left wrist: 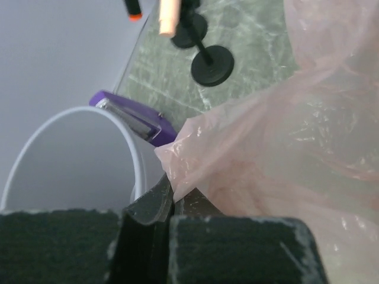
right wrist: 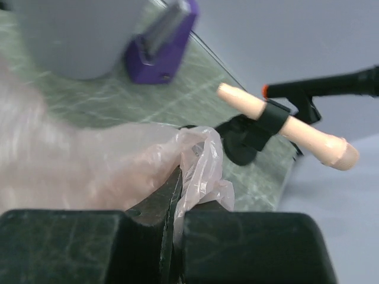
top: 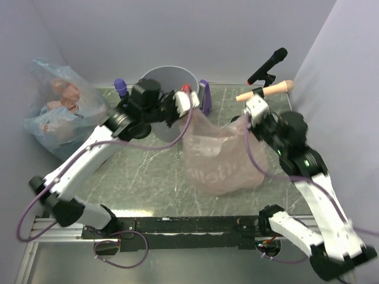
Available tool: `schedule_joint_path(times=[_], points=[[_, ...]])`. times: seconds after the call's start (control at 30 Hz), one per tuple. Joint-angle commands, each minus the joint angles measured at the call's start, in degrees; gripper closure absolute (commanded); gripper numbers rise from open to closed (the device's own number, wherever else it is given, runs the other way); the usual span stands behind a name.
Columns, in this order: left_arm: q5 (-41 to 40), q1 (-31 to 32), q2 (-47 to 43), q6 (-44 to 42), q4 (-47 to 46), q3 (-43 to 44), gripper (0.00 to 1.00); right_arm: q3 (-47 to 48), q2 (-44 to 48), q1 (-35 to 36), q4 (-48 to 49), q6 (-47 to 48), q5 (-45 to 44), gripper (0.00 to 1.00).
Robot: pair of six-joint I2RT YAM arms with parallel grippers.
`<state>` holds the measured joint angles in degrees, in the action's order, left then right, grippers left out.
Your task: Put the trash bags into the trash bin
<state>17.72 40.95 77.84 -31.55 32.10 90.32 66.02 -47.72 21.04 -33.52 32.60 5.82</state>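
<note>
A pale pink trash bag (top: 220, 157) hangs stretched between both grippers, just right of the grey trash bin (top: 169, 76). My left gripper (top: 188, 102) is shut on the bag's left top corner (left wrist: 177, 171), close to the bin's rim (left wrist: 133, 148). My right gripper (top: 253, 108) is shut on the bag's right top corner (right wrist: 201, 160). The bin's grey wall (right wrist: 77, 35) shows in the right wrist view. A second, bluish clear trash bag (top: 56, 109) with pinkish contents sits at the far left against the wall.
A small purple box (top: 204, 96) stands right of the bin, also in the wrist views (left wrist: 139, 118) (right wrist: 160, 50). A purple-capped item (top: 121, 87) is left of the bin. A black microphone stand (top: 267, 65) with a tan handle (top: 266, 90) is back right.
</note>
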Motion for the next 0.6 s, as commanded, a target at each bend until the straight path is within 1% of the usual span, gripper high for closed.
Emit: schedule_joint_path(times=[0.0, 0.07, 0.13, 0.17, 0.2, 0.23, 0.3, 0.33, 0.37, 0.4, 0.43, 0.5, 0.53, 0.57], points=[[-7.7, -0.3, 7.6, 9.1, -2.8, 13.1, 0.99, 8.9, -9.6, -2.7, 14.3, -2.8, -10.7, 1.0], [-11.1, -0.3, 10.6, 7.2, -4.7, 19.1, 0.99, 15.7, -13.7, -3.9, 17.8, -2.2, -11.2, 1.0], [-15.3, -0.3, 12.5, 3.8, -9.5, 24.5, 0.99, 21.5, -16.5, -4.1, 22.1, -0.5, -11.5, 1.0], [-17.5, -0.3, 12.7, 1.8, -12.2, 26.3, 0.99, 23.7, -17.6, -4.2, 24.4, 0.5, -11.0, 1.0], [-17.5, -0.3, 12.5, 0.2, -16.0, 27.3, 0.99, 26.1, -18.1, -4.1, 27.3, 1.6, -9.9, 1.0], [-19.2, -0.3, 11.7, -1.6, -19.8, 27.5, 0.99, 27.8, -18.2, -4.1, 29.6, 1.9, -8.8, 1.0], [-20.3, -0.3, 9.8, -4.2, -29.7, 26.2, 0.99, 30.1, -17.3, -4.1, 35.0, 2.9, -6.1, 1.0], [-20.1, -0.1, 8.7, -4.8, -36.3, 25.1, 0.99, 30.7, -16.7, -4.1, 37.9, 3.3, -3.7, 1.0], [-19.7, 0.2, 8.0, -4.6, -43.5, 24.4, 0.99, 30.8, -16.1, -4.0, 41.3, 3.2, -1.6, 1.0], [-19.0, 0.4, 7.3, -3.5, -48.4, 23.9, 0.99, 30.7, -15.4, -4.0, 44.4, 3.3, -0.3, 1.0], [-18.3, 0.8, 6.9, -2.8, -51.3, 23.5, 0.99, 30.5, -14.9, -3.7, 47.5, 4.0, 1.2, 1.0], [-15.3, 2.0, 6.1, -4.3, -54.6, 22.4, 0.99, 30.1, -14.7, -2.8, 50.5, 6.4, 2.6, 1.0], [-14.5, 2.7, 5.7, -5.7, -55.5, 20.9, 0.99, 29.2, -14.4, -2.4, 50.8, 7.4, 2.5, 1.0], [-13.3, 3.1, 4.4, -7.7, -56.0, 16.9, 0.99, 27.3, -14.0, -2.2, 50.7, 7.8, 1.9, 1.0]])
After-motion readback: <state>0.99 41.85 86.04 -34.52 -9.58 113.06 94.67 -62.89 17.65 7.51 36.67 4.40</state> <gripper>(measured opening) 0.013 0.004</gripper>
